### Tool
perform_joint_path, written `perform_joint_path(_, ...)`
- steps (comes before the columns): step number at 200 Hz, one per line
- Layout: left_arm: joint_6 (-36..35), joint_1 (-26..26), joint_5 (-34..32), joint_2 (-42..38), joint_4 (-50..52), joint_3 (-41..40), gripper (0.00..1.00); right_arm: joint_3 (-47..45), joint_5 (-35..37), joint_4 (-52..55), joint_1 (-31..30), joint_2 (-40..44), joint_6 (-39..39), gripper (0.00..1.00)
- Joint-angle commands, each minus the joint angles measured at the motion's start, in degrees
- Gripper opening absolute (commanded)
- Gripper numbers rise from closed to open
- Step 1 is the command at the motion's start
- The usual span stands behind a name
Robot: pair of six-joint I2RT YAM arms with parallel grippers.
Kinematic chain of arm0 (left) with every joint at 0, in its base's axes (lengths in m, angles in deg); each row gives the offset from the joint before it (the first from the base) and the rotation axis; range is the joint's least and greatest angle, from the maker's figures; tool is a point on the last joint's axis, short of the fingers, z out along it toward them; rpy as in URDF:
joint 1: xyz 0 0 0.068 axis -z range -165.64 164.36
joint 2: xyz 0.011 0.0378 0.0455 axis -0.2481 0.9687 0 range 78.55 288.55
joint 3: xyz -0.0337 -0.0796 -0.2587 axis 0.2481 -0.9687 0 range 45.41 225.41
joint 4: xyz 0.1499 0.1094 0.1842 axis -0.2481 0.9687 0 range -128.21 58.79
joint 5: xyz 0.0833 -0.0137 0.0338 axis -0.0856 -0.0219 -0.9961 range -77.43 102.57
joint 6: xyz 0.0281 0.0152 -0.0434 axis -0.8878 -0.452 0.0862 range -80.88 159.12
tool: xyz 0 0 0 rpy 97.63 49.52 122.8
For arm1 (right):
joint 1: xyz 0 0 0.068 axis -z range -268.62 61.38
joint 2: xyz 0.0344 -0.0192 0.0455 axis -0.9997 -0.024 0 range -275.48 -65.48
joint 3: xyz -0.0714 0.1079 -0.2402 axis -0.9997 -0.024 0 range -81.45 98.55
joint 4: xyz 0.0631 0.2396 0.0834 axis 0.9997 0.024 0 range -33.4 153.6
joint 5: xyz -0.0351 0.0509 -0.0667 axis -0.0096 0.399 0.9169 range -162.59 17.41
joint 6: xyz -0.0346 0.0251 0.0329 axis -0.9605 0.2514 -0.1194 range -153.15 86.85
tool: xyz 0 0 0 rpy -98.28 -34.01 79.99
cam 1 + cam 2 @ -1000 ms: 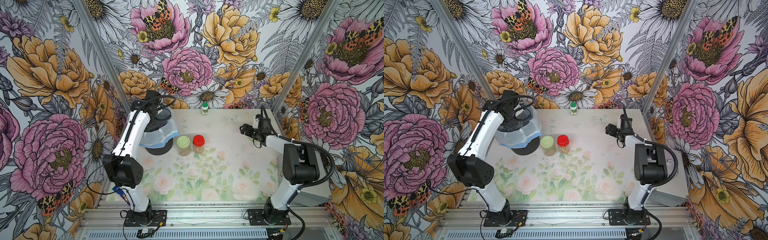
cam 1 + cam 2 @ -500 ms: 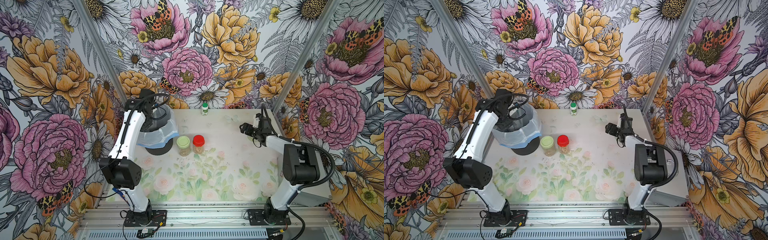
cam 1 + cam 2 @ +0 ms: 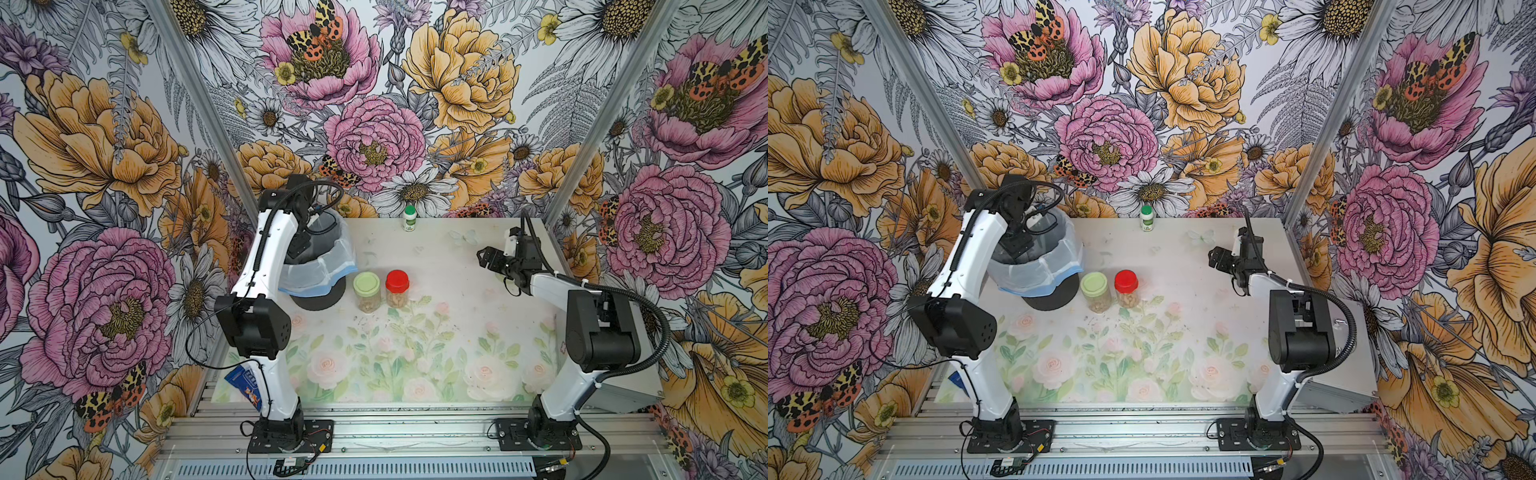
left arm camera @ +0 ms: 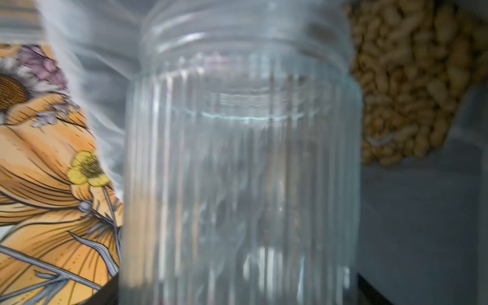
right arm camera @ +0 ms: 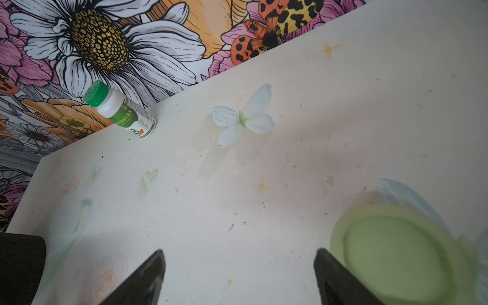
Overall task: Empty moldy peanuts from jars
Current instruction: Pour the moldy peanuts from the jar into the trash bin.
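My left gripper (image 3: 308, 236) reaches down into the black bin (image 3: 318, 297) lined with a white bag, shut on a clear ribbed glass jar (image 4: 243, 171). That jar has no lid and looks empty. It fills the left wrist view and hides the fingers. A heap of tan moldy peanuts (image 4: 404, 87) lies in the bag beyond the jar. Two more jars stand beside the bin with nuts inside, one with a pale green lid (image 3: 366, 291), one with a red lid (image 3: 397, 287). My right gripper (image 5: 239, 261) hovers open at the back right (image 3: 484, 257), holding nothing. A loose pale green lid (image 5: 390, 253) lies by one finger.
A small white bottle with a green cap (image 3: 409, 218) stands at the table's back edge against the flowered wall. A printed white butterfly (image 5: 243, 118) marks the mat near it. Crumbs are scattered on the mat in front of the two standing jars.
The left arm has swayed slightly to the left and back over the bin, still holding the jar. The right arm and the standing jars have not moved.
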Motion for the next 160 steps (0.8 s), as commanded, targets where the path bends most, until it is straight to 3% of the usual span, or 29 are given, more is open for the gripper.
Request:
perform_joint_path(1,1.10,-0.64,-1.97,-3.57,-0.06,-0.24,0.25,-0.13,0.07,-0.98,-0.51,1.42,-1.79,0.89)
perform_joint_path(10,2.64,-2.89,0.29,-4.71,-0.33,-0.37,0.25,-0.49,0.39,-1.35,-0.58,1.95,-1.99,0.89)
perform_joint_path(37,1.47,-1.33,-0.65,-4.66,-0.39,0.73,0.26,1.06,-0.74,-0.94,-0.56,1.42,-1.77,0.89)
perform_joint_path(86,2.95,-1.80,3.43,-5.29,-0.40,4.54,0.26,0.66,-0.96,-0.57,-0.76,3.02,-2.04,0.89)
perform_joint_path(160,4.76,-1.66,16.20,-9.78,-0.57,7.97,0.26,0.34,-1.87,-1.23,-0.82,3.08,-1.95,0.89)
